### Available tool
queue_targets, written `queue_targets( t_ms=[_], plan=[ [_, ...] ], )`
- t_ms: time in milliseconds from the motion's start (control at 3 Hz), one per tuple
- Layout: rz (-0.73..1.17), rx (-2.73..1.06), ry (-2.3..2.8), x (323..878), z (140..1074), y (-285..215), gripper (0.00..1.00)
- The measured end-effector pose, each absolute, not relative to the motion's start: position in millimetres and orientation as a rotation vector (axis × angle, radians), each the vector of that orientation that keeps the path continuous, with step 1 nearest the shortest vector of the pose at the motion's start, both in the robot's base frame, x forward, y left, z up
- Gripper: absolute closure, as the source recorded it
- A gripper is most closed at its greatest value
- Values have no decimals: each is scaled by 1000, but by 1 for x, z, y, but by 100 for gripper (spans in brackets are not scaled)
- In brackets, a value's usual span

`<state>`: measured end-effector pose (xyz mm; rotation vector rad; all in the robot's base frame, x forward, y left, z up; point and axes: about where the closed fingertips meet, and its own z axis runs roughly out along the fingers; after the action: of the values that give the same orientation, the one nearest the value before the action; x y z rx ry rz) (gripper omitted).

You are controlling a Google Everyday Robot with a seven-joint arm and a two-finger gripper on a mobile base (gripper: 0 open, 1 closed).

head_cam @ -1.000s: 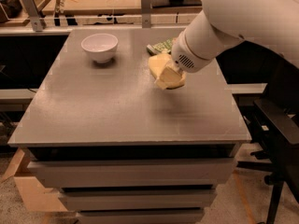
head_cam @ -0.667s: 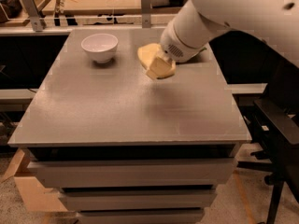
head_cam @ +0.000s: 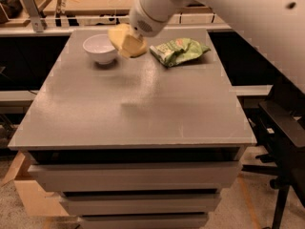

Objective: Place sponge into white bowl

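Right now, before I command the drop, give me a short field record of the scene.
table: grey, level top
white bowl: upright on table, far left, looks empty
sponge: held in air just right of white bowl, not inside
tool: above table's far side, shut on sponge
green snack bag: lying on table, right of tool

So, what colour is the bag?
The bag is green, camera view; gripper holds the sponge near the bowl.

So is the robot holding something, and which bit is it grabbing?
Yes. The gripper holds the sponge in the air beside the white bowl. It grips the end nearest the arm, and the exact spot is hidden.
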<state>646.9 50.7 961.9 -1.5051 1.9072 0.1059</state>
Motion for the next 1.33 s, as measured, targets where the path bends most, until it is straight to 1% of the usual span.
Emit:
queue_targets(
  t_ms=[667,1333],
  plan=[
    [177,-1600,1887,695,952,104,100],
    [204,-1603,1896,723,949,128,100]
  ],
)
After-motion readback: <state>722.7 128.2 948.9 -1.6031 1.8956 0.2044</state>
